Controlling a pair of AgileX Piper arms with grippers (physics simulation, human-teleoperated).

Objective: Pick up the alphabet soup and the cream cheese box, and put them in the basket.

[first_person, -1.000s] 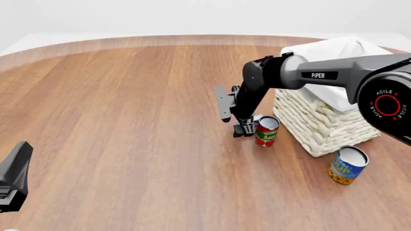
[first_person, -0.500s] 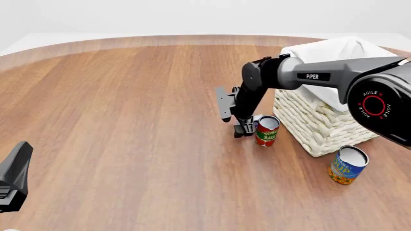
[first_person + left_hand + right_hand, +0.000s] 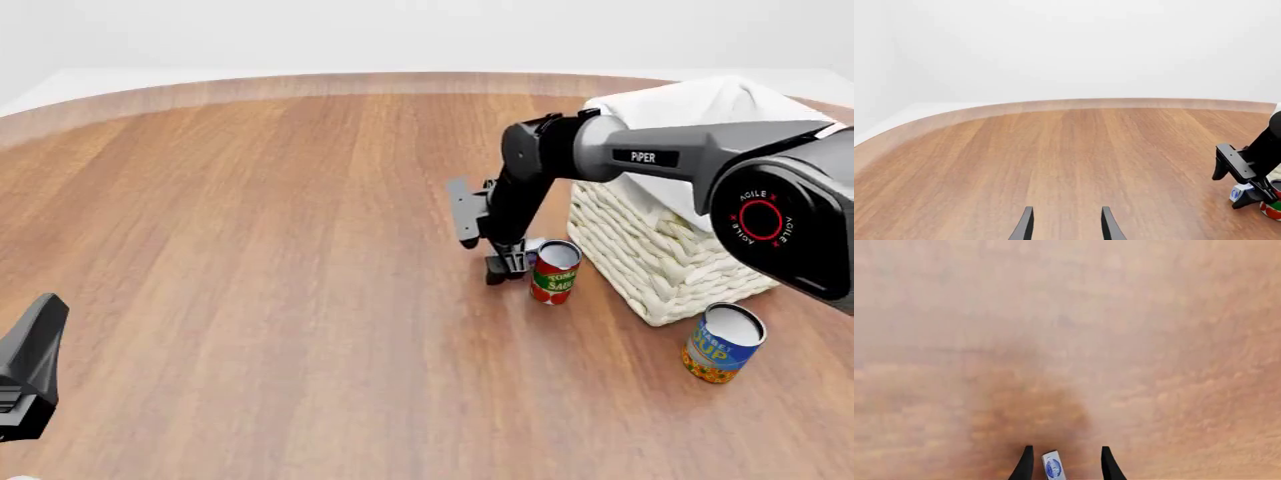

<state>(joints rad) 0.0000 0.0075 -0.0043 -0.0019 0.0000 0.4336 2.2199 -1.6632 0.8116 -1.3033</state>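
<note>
Sitting between the right gripper (image 3: 509,268) fingers: cream cheese box (image 3: 1052,467), contact unclear; grip state can't tell; left gripper (image 3: 1063,227) released.

From my cam feed: worktop (image 3: 267,250) is brown wood w/ lengthwise grain, far edge curved and paler along the rim. Beyond the edge I see a plain white floor strip and white wall (image 3: 1067,45). Light is even, diffuse; shadows soft.
</note>
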